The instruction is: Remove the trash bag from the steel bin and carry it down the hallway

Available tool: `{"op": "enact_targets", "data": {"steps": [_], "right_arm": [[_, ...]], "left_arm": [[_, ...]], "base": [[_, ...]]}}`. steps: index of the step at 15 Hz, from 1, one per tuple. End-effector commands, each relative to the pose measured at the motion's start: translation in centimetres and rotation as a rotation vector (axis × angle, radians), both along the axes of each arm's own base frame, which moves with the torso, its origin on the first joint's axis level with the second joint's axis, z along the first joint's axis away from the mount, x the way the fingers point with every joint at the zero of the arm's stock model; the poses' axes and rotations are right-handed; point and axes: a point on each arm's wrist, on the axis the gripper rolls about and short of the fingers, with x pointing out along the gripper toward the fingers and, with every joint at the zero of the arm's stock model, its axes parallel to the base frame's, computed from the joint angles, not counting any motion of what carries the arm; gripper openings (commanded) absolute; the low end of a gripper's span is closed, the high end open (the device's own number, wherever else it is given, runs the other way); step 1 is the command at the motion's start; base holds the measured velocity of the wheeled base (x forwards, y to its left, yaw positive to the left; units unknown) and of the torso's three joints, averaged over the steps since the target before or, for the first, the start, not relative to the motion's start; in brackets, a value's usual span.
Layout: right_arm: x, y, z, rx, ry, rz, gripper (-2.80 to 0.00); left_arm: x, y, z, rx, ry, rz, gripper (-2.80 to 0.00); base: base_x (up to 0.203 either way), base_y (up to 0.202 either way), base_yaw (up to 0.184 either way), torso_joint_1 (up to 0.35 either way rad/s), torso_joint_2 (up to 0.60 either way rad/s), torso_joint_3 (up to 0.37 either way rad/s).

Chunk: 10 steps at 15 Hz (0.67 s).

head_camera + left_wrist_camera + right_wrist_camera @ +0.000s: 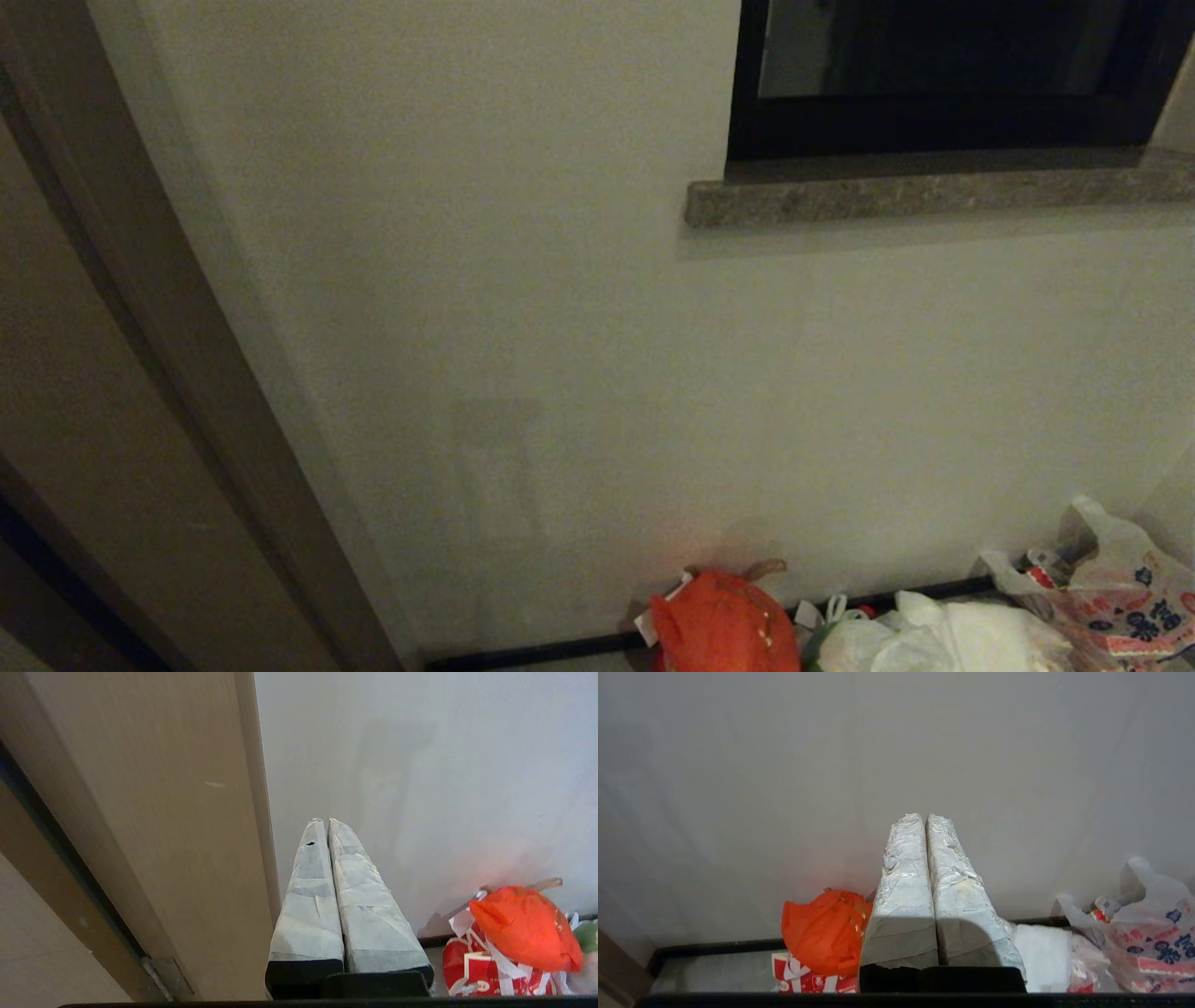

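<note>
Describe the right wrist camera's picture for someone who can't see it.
Two taped grey fingers pressed together point at a plain pale wall. Below them on the floor sit an orange-red bag and a white bag with red and blue print.

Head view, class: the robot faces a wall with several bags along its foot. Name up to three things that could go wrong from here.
1. Neither the steel bin nor a green-lettered trash bag is clearly in view, so the robot may pick the orange-red bag or the red-and-blue printed bag.
2. Both the left gripper and the right gripper have their jaws shut; they must open before any grasp.
3. The door frame is near the left gripper, so turning might clip it.
</note>
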Motion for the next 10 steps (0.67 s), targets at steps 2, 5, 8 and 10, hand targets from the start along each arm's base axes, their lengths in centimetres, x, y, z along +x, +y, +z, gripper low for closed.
{"op": "enact_targets", "data": {"steps": [2,5,8,10], "right_arm": [[0.12,0.00,-0.38,-0.002,0.015,0.001,-2.80],[0.12,0.00,-0.39,0.000,0.016,0.000,-2.80],[0.12,0.00,-0.38,0.000,0.015,0.000,-2.80],[0.12,0.00,-0.38,0.000,0.015,0.002,-2.80]], "left_arm": [[0.01,0.00,-0.04,0.000,0.001,0.000,-2.80],[0.01,0.00,-0.04,0.000,0.001,0.000,-2.80],[0.01,0.00,-0.04,-0.002,0.001,0.000,-2.80],[0.01,0.00,-0.04,-0.001,0.001,0.000,-2.80]], "base": [[0.000,0.000,0.000,0.000,0.00,-0.066],[0.000,0.000,0.000,0.002,0.00,-0.011],[0.000,0.000,0.000,0.000,0.00,0.000],[0.000,0.000,0.000,0.000,0.00,0.000]]}}
